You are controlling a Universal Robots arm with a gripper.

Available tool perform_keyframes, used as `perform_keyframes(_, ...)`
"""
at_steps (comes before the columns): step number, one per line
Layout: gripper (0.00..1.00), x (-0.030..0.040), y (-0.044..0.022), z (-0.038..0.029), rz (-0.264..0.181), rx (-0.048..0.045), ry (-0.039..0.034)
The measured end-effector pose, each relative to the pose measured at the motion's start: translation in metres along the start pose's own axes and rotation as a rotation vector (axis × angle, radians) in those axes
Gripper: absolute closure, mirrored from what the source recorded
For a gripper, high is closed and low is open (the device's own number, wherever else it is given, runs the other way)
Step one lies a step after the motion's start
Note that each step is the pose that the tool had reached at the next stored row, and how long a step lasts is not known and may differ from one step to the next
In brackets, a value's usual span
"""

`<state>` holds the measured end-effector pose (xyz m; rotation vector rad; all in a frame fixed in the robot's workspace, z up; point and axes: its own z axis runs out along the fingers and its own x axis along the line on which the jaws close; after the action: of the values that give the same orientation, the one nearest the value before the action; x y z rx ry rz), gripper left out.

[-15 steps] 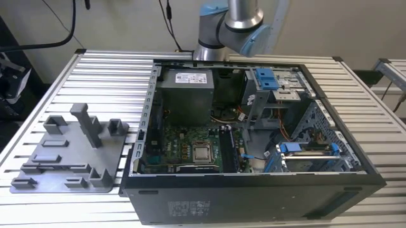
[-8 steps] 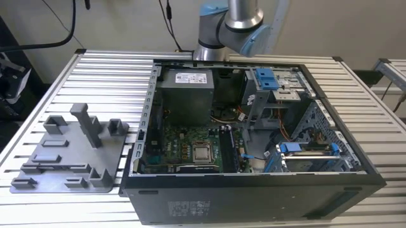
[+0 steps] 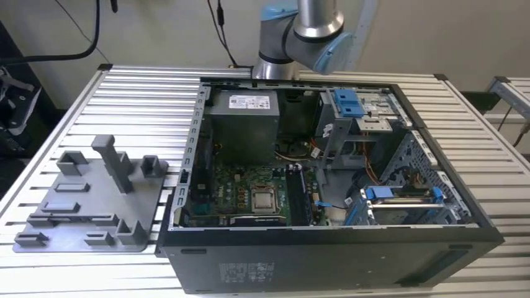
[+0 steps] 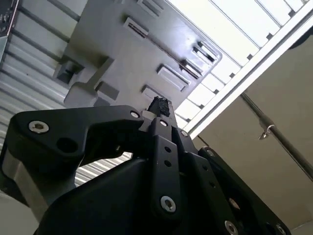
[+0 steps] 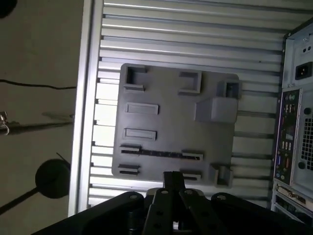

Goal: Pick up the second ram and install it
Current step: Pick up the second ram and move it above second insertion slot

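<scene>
The second ram (image 5: 159, 153) is a thin dark strip standing on edge between two end holders of the grey holder tray (image 5: 166, 117), seen from above in the first wrist view. In the exterior view the grey holder tray (image 3: 79, 198) lies on the slatted table at that view's left, and the ram is a dark line (image 3: 73, 217) near its front. My gripper (image 5: 172, 178) hangs high above the tray, its fingers together with nothing between them. The gripper (image 4: 159, 105) also shows in the second wrist view, over the tray's edge.
An open computer case (image 3: 331, 248) lies at the exterior view's right of the tray, with its motherboard (image 3: 248, 192) and memory slots (image 3: 298, 195) exposed. A tall post (image 3: 116, 164) rises from the tray. The slatted table (image 3: 141, 99) ends close beside the tray.
</scene>
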<state>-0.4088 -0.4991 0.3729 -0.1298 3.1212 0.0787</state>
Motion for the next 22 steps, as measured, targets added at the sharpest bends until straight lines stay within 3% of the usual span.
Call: perform_keyframes(22, 0.89, 0.0, 0.0, 0.0, -0.276, 0.0056, 0.0144)
